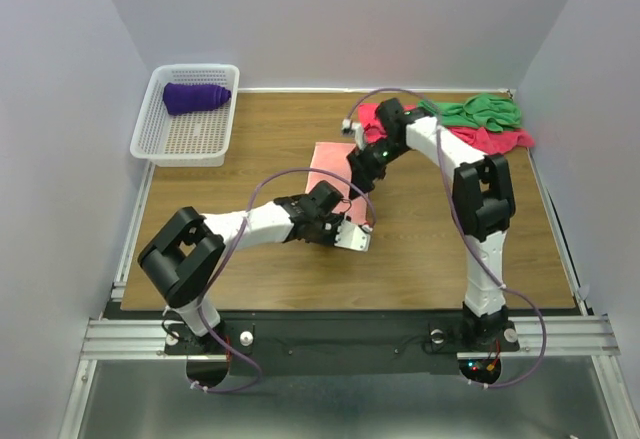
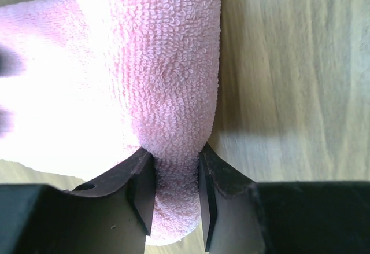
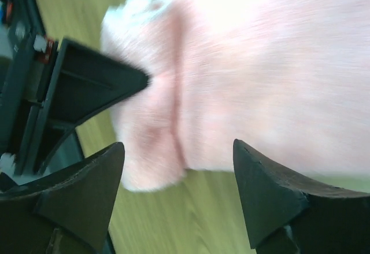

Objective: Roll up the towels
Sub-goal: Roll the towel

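Top external: the salmon-pink towel lies mid-bench with both claws at it, the left claw at its near end and the right claw further up. The purple towel sits rolled in the basket.

Left wrist: this claw is clamped on a thick fold of pink cloth.

Right wrist: this claw stands spread, with the turned-over towel edge between its fingers but ungripped.

Judgement: you are rolling the pink towel. Next, keep the fold pinched and turn it forward evenly.
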Controlling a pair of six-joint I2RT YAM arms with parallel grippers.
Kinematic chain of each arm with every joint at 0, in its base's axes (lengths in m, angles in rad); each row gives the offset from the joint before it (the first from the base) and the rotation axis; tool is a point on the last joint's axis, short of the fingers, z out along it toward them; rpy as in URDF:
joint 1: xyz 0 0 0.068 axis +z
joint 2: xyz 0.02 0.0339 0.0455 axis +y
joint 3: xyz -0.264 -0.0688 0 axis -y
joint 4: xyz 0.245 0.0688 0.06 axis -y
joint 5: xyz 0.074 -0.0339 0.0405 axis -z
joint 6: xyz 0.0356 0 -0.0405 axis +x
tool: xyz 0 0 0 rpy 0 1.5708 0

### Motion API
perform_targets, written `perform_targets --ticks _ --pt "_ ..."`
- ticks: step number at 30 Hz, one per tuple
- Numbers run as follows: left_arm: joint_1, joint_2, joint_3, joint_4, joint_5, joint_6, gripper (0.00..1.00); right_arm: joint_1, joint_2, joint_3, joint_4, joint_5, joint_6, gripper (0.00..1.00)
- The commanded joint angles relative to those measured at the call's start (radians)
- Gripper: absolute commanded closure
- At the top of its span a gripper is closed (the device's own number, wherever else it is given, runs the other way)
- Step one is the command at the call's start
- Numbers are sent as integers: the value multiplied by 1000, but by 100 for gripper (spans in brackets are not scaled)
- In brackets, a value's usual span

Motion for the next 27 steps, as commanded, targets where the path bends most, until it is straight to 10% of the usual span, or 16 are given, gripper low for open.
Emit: perform_targets --ticks 1,7,19,27 --pt "13 48 88 -243 138 -88 69 -116 -57 144 -4 11 28 18" --pt "149 210 368 -542 353 -109 64 -239 -199 191 6 41 57 0" --pt "297 650 887 -964 592 -31 55 -216 -633 -159 115 256 -30 0" --pt "298 745 952 -966 611 -117 53 219 -766 -377 178 644 -120 0"
